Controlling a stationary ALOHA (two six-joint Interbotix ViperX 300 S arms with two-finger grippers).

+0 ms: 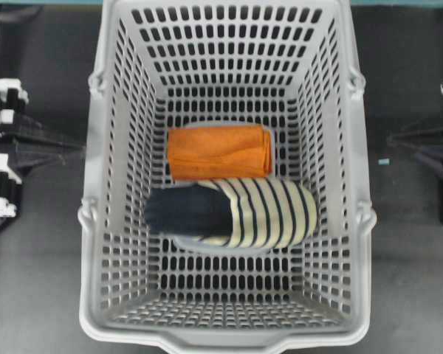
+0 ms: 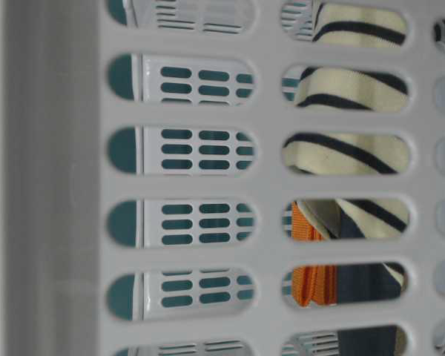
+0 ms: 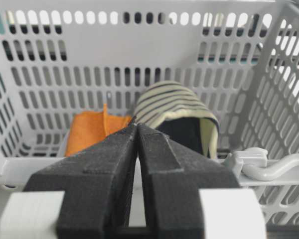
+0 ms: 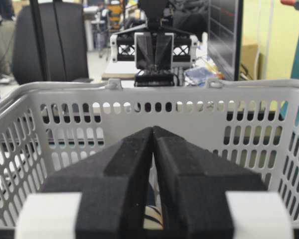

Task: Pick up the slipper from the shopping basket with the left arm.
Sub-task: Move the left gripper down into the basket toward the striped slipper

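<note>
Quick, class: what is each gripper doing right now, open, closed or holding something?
Left gripper: closed, holding nothing, outside the shopping basket.
Right gripper: closed, holding nothing.

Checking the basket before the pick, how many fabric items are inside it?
2: the striped slipper lies mid-floor of the basket, and a folded orange cloth touches it on the far side. Nothing else shows.

A cream slipper (image 1: pixel 232 212) with navy stripes and a solid navy end is laid on its side on the floor of the light-grey slotted shopping basket (image 1: pixel 96 221), navy end toward the overhead view's left.
</note>
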